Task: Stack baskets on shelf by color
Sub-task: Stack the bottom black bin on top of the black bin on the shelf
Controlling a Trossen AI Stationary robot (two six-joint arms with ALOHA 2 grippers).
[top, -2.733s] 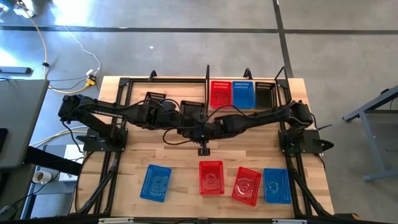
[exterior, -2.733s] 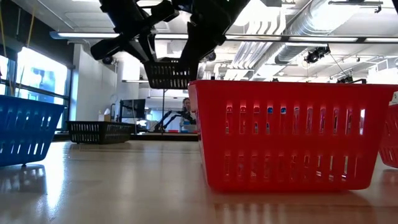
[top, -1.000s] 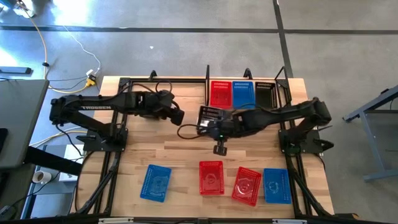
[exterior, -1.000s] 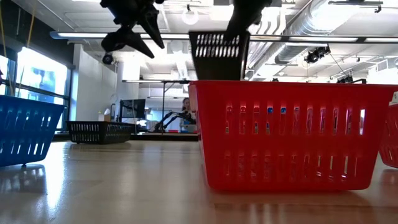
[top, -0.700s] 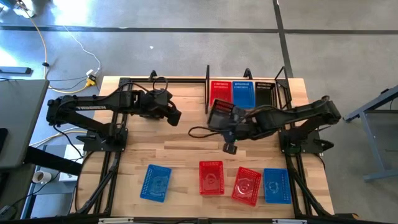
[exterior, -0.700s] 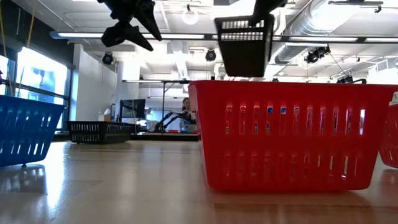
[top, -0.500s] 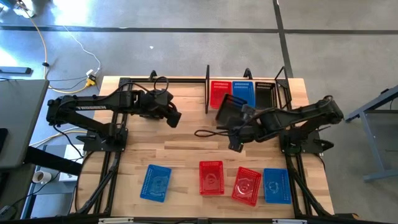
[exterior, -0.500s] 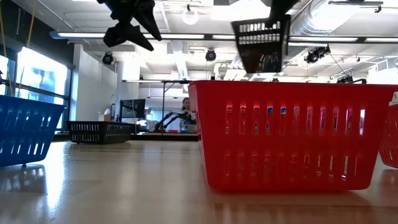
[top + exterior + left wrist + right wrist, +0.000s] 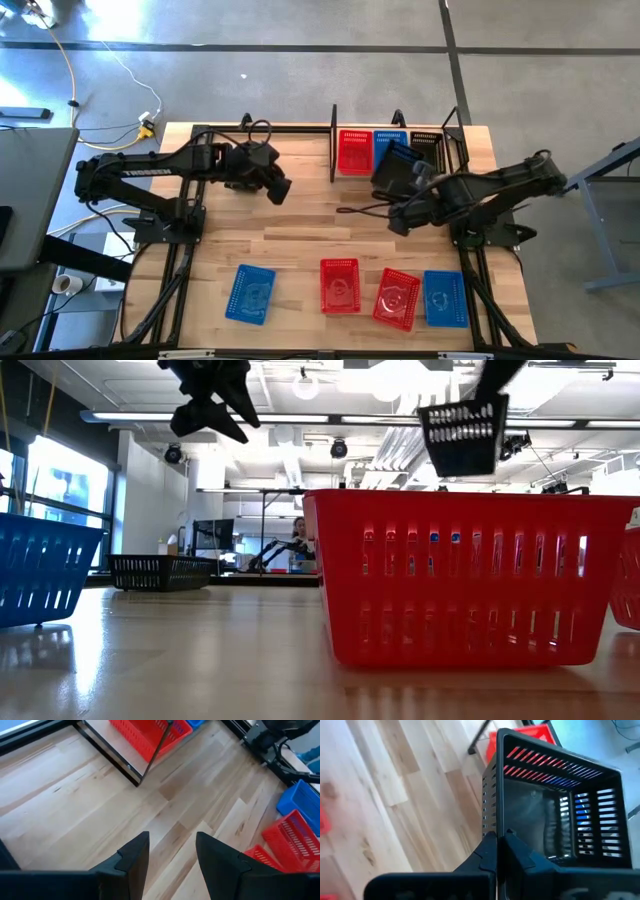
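Observation:
My right gripper is shut on a black basket and holds it in the air just in front of the shelf, over its blue basket. The shelf also holds a red basket and a black one. Near the front edge lie a blue basket, two red ones and another blue one. My left gripper hangs open above the table's far left part, with nothing between its fingers. My right gripper pinches the black basket's wall at its rim, near a corner, one finger outside and one inside. The basket is lifted clear of the table and tilted, its open side turned toward the wrist camera; it hangs high in the low view.
Another black basket rests on the table far back at the left. The red basket fills the low view's foreground. Bare wood lies between the arms and the front row. Black arm frames stand at both sides.
My right gripper has carried the black basket toward the table's right edge and the shelf, rising a little; the basket has turned and tipped on the way and stays clear of the table. The left gripper has kept its place, open.

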